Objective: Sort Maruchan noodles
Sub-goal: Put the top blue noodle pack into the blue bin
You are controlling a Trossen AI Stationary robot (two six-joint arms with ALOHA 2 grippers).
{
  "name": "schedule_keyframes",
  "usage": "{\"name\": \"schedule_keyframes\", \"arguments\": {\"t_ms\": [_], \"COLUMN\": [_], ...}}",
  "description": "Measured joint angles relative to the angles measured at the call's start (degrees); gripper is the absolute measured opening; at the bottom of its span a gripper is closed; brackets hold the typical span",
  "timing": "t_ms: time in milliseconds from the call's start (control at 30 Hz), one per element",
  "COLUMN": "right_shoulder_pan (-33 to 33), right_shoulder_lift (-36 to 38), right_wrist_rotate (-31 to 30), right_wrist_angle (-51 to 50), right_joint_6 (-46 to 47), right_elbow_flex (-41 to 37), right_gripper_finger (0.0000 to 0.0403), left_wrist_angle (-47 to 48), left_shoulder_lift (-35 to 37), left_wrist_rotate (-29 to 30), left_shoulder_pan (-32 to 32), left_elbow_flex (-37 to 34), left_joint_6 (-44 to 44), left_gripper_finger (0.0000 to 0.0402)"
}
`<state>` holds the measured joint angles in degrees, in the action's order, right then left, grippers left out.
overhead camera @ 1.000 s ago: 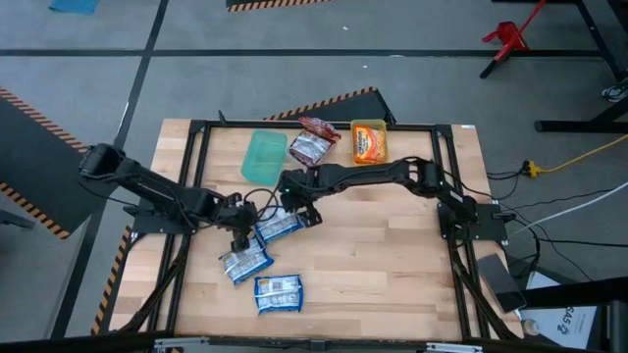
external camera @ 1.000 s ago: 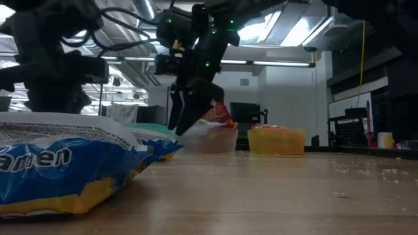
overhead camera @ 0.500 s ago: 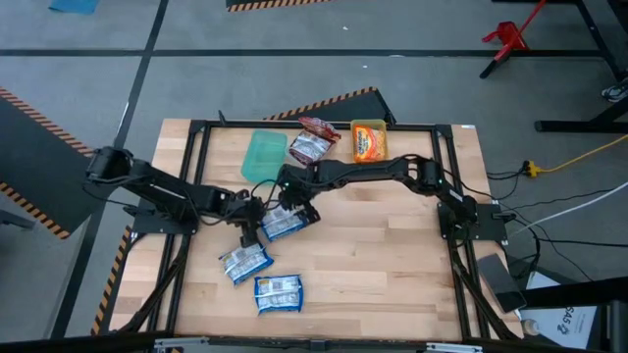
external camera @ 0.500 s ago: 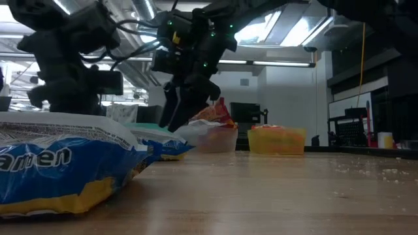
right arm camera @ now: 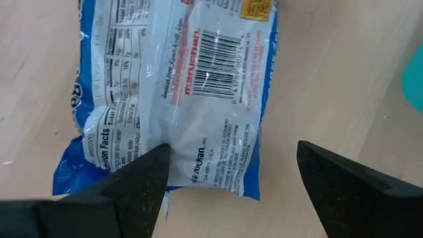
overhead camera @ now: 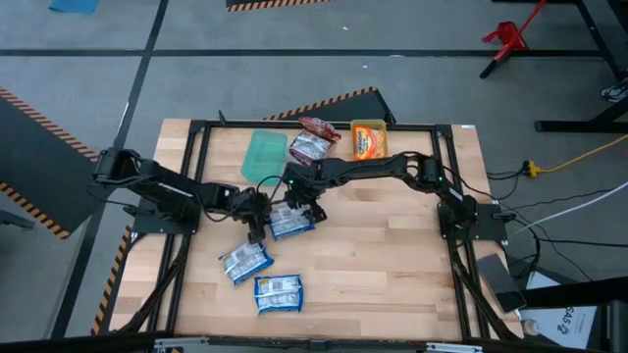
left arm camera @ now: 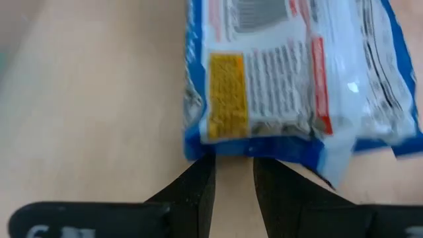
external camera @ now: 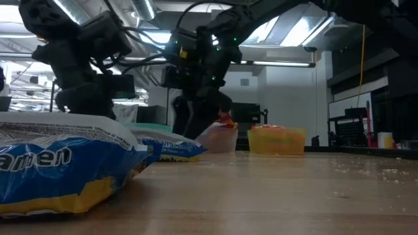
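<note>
A blue Maruchan noodle packet (overhead camera: 290, 223) lies flat, label side down, in the middle of the table. My left gripper (overhead camera: 258, 224) is at its left end; the left wrist view shows the fingers (left arm camera: 234, 162) a narrow gap apart with bare table between them. My right gripper (overhead camera: 300, 202) hangs wide open over the packet's far end (right arm camera: 231, 149), one finger (right arm camera: 142, 178) over the packet's corner and the other (right arm camera: 344, 182) over bare wood. Two more blue packets (overhead camera: 243, 263) (overhead camera: 278, 292) lie nearer the front edge. My left gripper's two fingertips (left arm camera: 201, 173) meet the packet's blue end seam (left arm camera: 248, 149), coming slanting down from the table's left. Nothing lies between the fingers. The packet lies flat on the table. Whether my right gripper touches the packet, I cannot tell.
At the far edge stand a green bin (overhead camera: 263, 155), a clear bin (overhead camera: 312, 147) with red packets and a yellow bin (overhead camera: 368, 142) with orange ones. A black frame (overhead camera: 196, 127) runs around the table. Bare wood lies at the right front.
My left gripper has gone toward the table's right edge and down, up to the packet's left end. The middle packet has slid a little toward the right edge. My right gripper has sunk toward the packet, still wide open.
</note>
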<state>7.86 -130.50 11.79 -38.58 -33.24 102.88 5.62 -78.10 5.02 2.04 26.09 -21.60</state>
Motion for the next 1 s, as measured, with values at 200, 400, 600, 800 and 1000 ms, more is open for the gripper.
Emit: {"name": "schedule_keyframes", "arguments": {"t_ms": [200,400,600,800,1000], "right_shoulder_pan": [0.18,0.20,1.27,2.01,2.07], "right_shoulder_lift": [0.07,0.07,0.05,-1.46,-2.54], "right_wrist_rotate": [2.03,3.68,4.45,8.76,11.17], "right_wrist_angle": [-0.76,-2.81,-6.75,-6.10,-4.50], "right_joint_6": [-0.01,0.45,1.52,4.42,4.47], "right_elbow_flex": [-0.57,-0.62,-0.67,-0.63,-0.56], "right_gripper_finger": [0.0317,0.0317,0.0317,0.0317,0.0297], "left_wrist_angle": [-2.81,-3.90,-4.29,-7.03,-9.42], "left_shoulder_lift": [-0.05,-0.01,-0.01,0.04,0.04], "left_wrist_rotate": [0.46,0.50,2.89,3.72,4.53], "left_shoulder_pan": [-1.56,-3.25,-4.06,-4.03,-4.01], "left_elbow_flex": [0.00,0.00,0.00,0.00,0.00], "left_joint_6": [1.29,2.40,2.84,2.86,2.86], "left_gripper_finger": [0.0096,0.0096,0.0096,0.0096,0.0096]}}
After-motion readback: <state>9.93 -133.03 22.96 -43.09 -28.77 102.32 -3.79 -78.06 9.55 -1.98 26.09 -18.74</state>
